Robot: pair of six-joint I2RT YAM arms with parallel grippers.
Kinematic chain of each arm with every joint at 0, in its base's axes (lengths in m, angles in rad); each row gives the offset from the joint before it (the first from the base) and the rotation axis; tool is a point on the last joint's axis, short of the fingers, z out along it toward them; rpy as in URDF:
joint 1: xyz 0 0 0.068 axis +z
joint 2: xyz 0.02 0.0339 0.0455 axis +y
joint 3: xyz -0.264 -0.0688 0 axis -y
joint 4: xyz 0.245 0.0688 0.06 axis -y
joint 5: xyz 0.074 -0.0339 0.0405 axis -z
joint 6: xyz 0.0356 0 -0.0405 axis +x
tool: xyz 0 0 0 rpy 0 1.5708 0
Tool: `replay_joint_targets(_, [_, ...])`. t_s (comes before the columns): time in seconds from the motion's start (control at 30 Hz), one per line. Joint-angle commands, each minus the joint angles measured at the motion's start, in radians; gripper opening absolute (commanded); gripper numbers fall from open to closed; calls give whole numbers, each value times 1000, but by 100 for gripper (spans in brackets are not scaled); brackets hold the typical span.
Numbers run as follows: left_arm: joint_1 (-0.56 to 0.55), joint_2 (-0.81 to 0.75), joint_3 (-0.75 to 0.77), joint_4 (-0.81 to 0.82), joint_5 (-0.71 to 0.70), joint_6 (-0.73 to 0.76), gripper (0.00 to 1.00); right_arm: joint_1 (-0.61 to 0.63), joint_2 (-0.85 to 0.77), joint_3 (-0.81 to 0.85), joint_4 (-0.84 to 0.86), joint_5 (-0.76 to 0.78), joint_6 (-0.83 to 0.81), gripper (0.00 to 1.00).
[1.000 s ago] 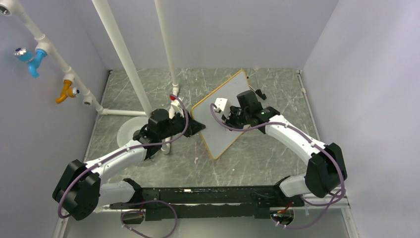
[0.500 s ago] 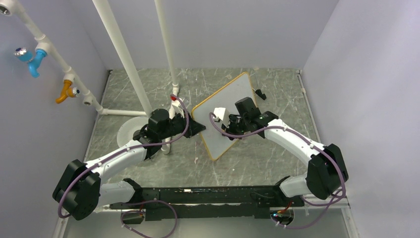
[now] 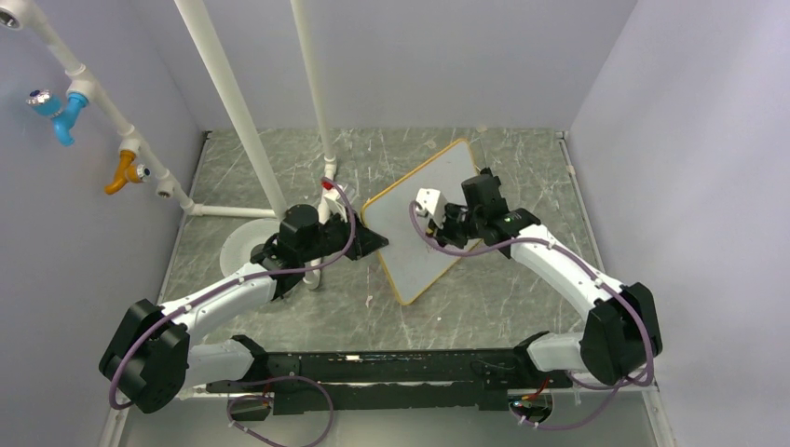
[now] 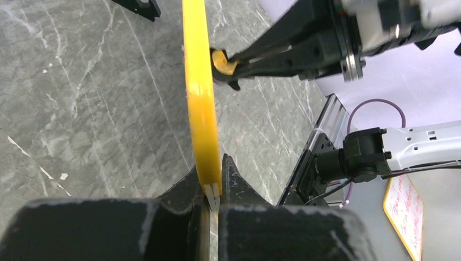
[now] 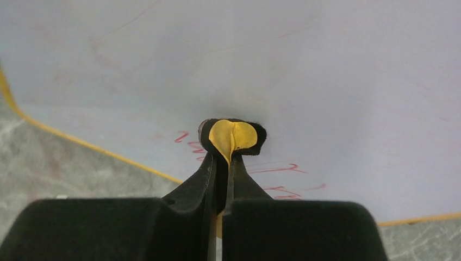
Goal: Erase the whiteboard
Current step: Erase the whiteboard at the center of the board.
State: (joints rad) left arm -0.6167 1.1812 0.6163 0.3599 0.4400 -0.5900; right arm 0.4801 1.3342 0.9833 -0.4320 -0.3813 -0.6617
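Though illegible, red scrawl point(image 5: 272, 168); left end effector point(image 4: 212, 182) tight on whiteboard point(image 5: 326, 70), right end effector point(image 5: 221, 159) tight on yellow pad point(image 5: 234, 135).

White pipes point(image 3: 312, 84) rise just beyond the left fingers point(image 3: 371, 240); a round white disc point(image 3: 233, 248) lies to their left on the grey marbled table point(image 3: 522, 298).

Robot lab cell, plain walls point(image 3: 447, 56), white pipe rig point(image 3: 233, 112), marbled tabletop point(image 3: 484, 298)

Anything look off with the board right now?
The orange-framed white whiteboard isn't lying flat: the left claw pinches its frame edge, holding it tilted. Red scrawl shows beside the yellow pad in the right claw.
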Motion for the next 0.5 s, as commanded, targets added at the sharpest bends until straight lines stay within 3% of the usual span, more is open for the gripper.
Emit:
replay_joint_targets(0.0, [-26, -11, 66, 99, 218, -40, 0, 32, -49, -92, -96, -154, -211, 0])
replay_joint_targets(0.27, [-25, 42, 89, 126, 244, -91, 0, 56, -93, -158, -12, -58, -322, 0])
replay_joint_targets(0.37, [-22, 47, 106, 66, 235, -70, 0, 34, -92, -70, 72, 65, -325, 0])
replay_joint_targets(0.47, [-22, 46, 117, 33, 226, -60, 0, -4, -85, -3, 96, 72, -303, 0])
